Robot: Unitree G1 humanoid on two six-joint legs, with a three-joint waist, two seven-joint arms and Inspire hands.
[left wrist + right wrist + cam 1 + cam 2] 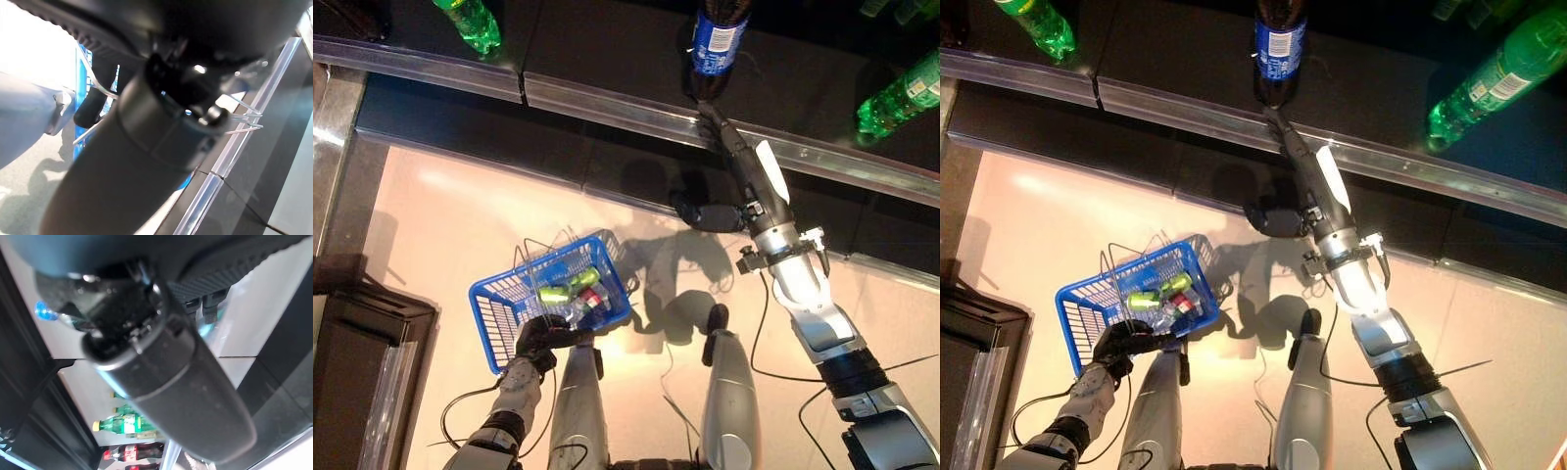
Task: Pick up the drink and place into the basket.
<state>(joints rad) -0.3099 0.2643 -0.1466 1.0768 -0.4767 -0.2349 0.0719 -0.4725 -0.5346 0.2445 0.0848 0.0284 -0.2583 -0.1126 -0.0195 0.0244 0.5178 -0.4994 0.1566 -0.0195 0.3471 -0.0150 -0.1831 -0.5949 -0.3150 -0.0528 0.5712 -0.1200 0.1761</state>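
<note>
1. Dark shelf (607,59) is carrying the dark cola bottle (715,44), upright at its front rail.
2. Right robot hand (729,147) is reaching it with straight fingers; left robot hand (543,338) is gripping the blue basket (489,304).
3. Wrap the bottle's body before lifting.

Two green bottles (470,22) (901,96) lie on the dark shelf (607,59) (upper left, upper right).

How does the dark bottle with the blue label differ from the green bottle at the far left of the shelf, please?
The dark bottle holds dark liquid under a blue label; the green bottle is bright green throughout. The right hand reaches up to the dark bottle's base, while the green bottle has no hand near it. Both sit on the dark shelf behind the clear rail.
</note>
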